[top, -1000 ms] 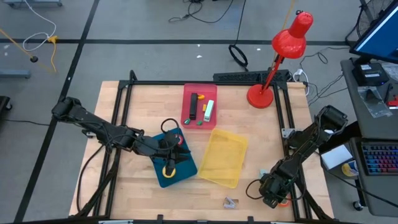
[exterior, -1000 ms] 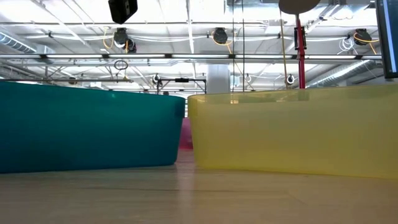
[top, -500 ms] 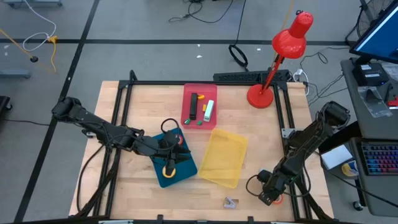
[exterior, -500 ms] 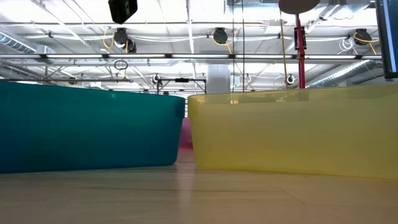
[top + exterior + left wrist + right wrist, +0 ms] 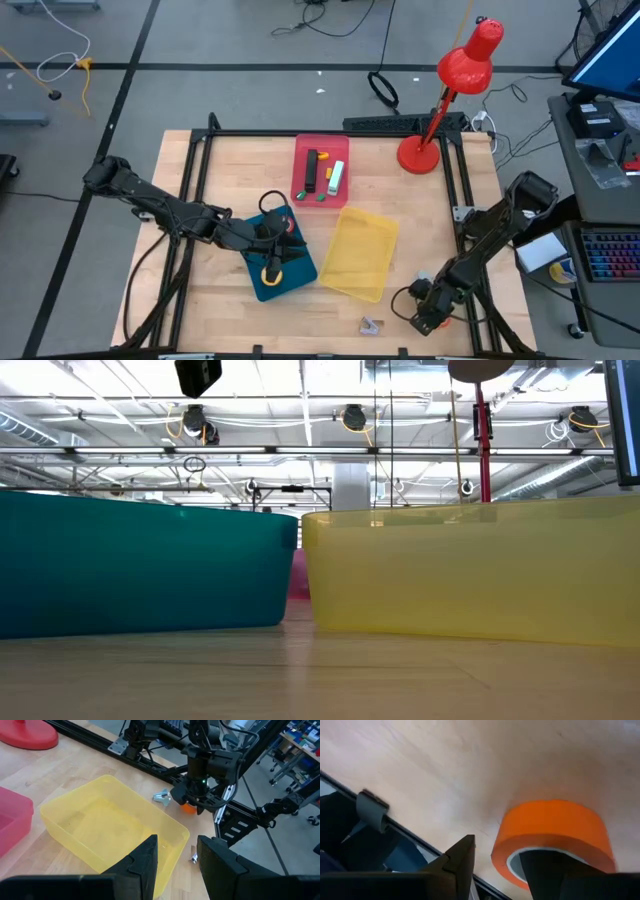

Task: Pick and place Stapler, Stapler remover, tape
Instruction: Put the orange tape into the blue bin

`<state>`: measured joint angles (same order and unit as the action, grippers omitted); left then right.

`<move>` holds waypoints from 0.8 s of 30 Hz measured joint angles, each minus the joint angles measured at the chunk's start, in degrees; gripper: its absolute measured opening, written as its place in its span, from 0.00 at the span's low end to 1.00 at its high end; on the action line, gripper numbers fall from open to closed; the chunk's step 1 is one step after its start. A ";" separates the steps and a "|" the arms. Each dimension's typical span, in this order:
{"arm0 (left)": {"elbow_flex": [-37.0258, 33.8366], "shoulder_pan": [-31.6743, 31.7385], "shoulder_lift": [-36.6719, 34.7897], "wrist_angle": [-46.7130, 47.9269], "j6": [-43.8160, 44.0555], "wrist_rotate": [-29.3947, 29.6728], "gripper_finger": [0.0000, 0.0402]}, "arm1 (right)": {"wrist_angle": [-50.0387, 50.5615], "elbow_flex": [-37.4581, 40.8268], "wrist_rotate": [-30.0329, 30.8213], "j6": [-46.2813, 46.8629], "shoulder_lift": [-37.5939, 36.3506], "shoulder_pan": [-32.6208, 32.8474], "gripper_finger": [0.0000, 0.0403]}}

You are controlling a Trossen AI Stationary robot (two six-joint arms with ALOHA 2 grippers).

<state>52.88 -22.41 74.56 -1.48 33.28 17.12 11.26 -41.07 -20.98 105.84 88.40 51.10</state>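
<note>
Right wrist view only: orange tape [image 5: 555,837], a ring lying flat on the table [image 5: 445,765]; one of the right fingers [image 5: 457,860] stands outside the ring, the other reaches into its hole, so the wall of the roll sits between them. No firm grip shown; fingers moderately apart.

Left wrist view only: right gripper [image 5: 192,805] pointing down at the same orange roll [image 5: 187,809], a small metal piece [image 5: 162,797] just beside it, yellow tray [image 5: 110,835] between the two arms. Left fingers [image 5: 145,860] are narrowly parted with nothing between them.

High view only: whole layout. Left gripper [image 5: 285,240] over the teal tray [image 5: 280,270], arm stretched high across the table from the left edge; a yellow roll [image 5: 271,272] below the fingers, in the tray. Right arm folded back along the right edge, wrist bent down at the near corner. Red tray [image 5: 322,172] well away from both.

Low view only: teal tray [image 5: 140,565] and yellow tray [image 5: 470,575] walls side by side; no arm visible.
</note>
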 joint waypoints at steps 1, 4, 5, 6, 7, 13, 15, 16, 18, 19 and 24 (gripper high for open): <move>0.00 0.00 0.00 -0.02 0.00 0.00 0.34 | -0.14 -0.10 -0.09 -0.02 0.55 -0.03 0.37; 0.00 0.00 0.00 0.00 -0.02 0.00 0.34 | -0.05 -0.20 -0.29 -0.07 1.44 -0.03 0.36; 0.00 0.00 0.00 -0.02 -0.02 0.00 0.34 | 0.14 -0.21 -0.26 -0.02 1.45 -0.03 0.35; 0.00 0.00 0.00 -0.02 -0.02 0.00 0.34 | 0.28 -0.21 -0.27 -0.02 1.45 -0.03 0.33; 0.00 0.00 0.00 -0.02 -0.03 0.00 0.34 | 0.38 -0.19 -0.29 0.02 1.37 -0.05 0.30; 0.00 0.00 0.00 -0.10 0.02 0.00 0.34 | -3.32 0.14 -0.17 1.29 0.27 -0.04 0.08; 0.00 0.00 0.00 -0.31 0.43 -0.09 0.34 | -9.58 0.18 0.52 1.91 -0.55 -0.07 0.08; 0.00 0.00 0.00 -0.58 0.47 -0.42 0.34 | -13.12 0.18 0.97 2.68 -1.22 -0.13 0.08; 0.00 0.00 0.00 -1.93 0.37 -0.96 0.34 | -21.09 0.18 3.77 3.41 -3.00 -0.27 0.08; 0.00 0.00 0.00 -2.79 0.29 -1.63 0.34 | -24.70 0.16 6.99 3.44 -4.00 -0.39 0.08; 0.00 -0.11 0.07 -8.43 -0.02 -3.53 0.34 | -34.15 0.01 27.54 -7.21 -10.50 -2.68 0.08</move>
<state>52.88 -22.52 74.63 -9.90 33.26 13.59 -22.90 -41.06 6.56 98.63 77.90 48.42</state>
